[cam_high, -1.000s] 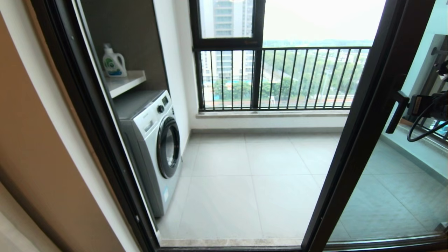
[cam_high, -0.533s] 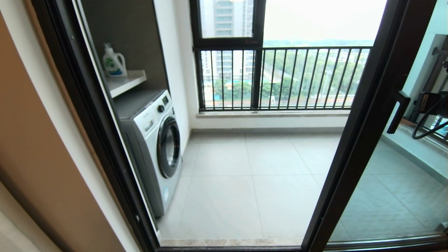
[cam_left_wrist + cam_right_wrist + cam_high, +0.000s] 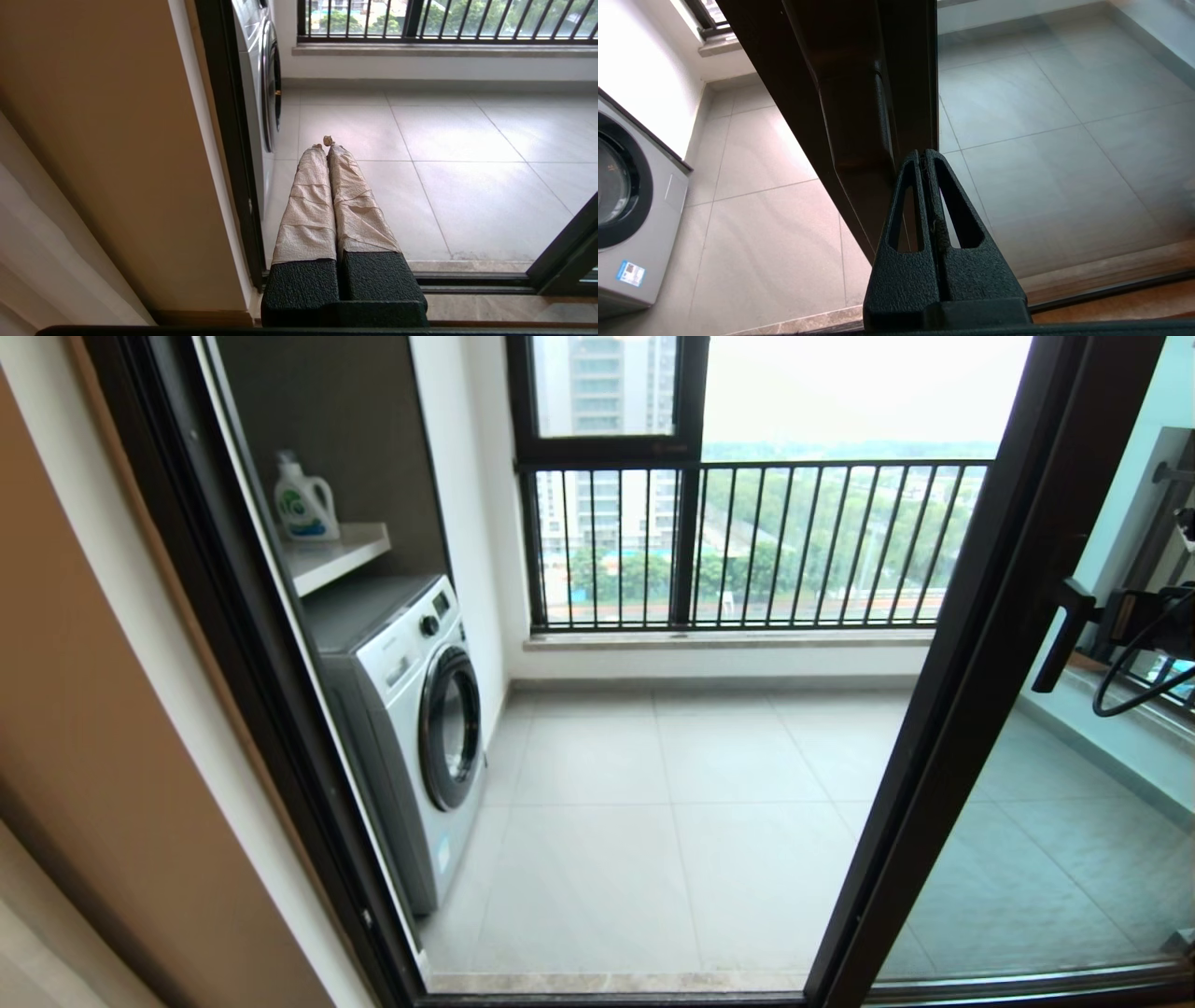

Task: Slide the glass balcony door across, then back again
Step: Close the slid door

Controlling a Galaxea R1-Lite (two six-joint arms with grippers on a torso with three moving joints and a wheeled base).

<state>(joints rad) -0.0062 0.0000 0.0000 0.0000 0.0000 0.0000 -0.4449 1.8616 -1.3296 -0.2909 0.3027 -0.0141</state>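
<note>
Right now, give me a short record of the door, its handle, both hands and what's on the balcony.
door: glass balcony door slid to the right, doorway open
handle: black bar handle on the frame
right hand: right hand shut, tips at the frame beside the handle
left hand: left hand shut, idle low by the left jamb
balcony: washing machine, detergent bottle, railing

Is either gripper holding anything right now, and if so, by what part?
Nothing is held. The right gripper is shut, tips at the glass balcony door frame; the left gripper is shut and empty.
</note>
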